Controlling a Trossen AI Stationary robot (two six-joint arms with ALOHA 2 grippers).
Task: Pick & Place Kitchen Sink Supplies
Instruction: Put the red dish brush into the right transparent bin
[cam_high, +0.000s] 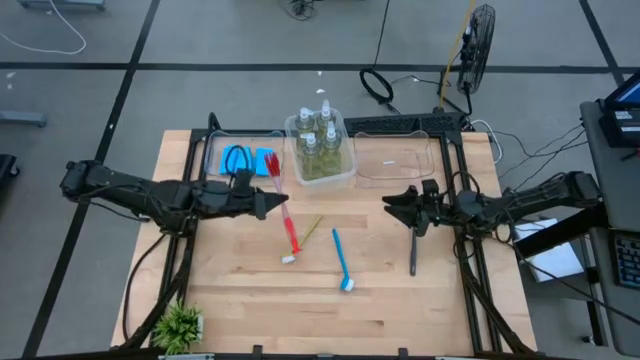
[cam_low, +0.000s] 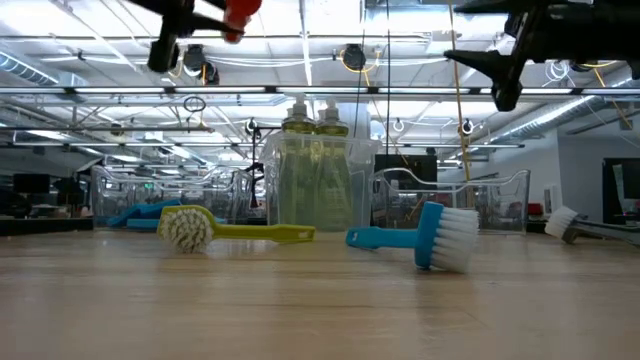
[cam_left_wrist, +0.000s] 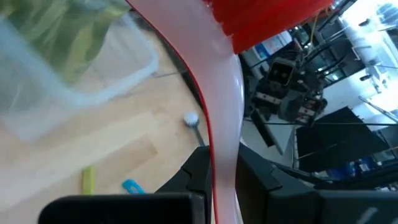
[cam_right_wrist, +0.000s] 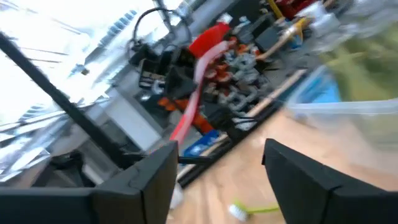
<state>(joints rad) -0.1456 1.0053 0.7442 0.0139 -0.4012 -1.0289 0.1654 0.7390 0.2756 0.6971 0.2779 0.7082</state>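
Found the sorting partly done. Noted four clear pump bottles of yellow-green liquid (cam_high: 320, 142) standing together in the middle clear plastic rectangular bin (cam_high: 347, 178) at the far side of the wooden table (cam_high: 240, 300), and blue rectangular sponges (cam_high: 265, 161) lying in the matching clear bin just to its left (cam_high: 213, 150). Counted four brushes outside any bin. Saw the left gripper (cam_high: 268, 203) clamped tight on the slim red long-handled brush (cam_high: 289, 235), lifted clear of the table left of centre, just near of the sponge bin (handle pinched between the fingers in the left wrist view, red bristles above). Saw the right gripper (cam_high: 392, 205) right of centre, fingers spread wide, nothing between them, with the dark grey long-handled brush (cam_high: 412, 248) lying flat on the wood just beside it, on the near side. Spotted the yellow-green brush (cam_high: 312, 228) and the blue brush (cam_high: 342, 262) resting on the table between the arms, apart from each other. Judged bottles and sponges finished, all four brushes left to place, likely in the third clear bin (cam_high: 395, 182) at the far right. Left the small green potted plant (cam_high: 180, 323) at the near left corner out of the count.
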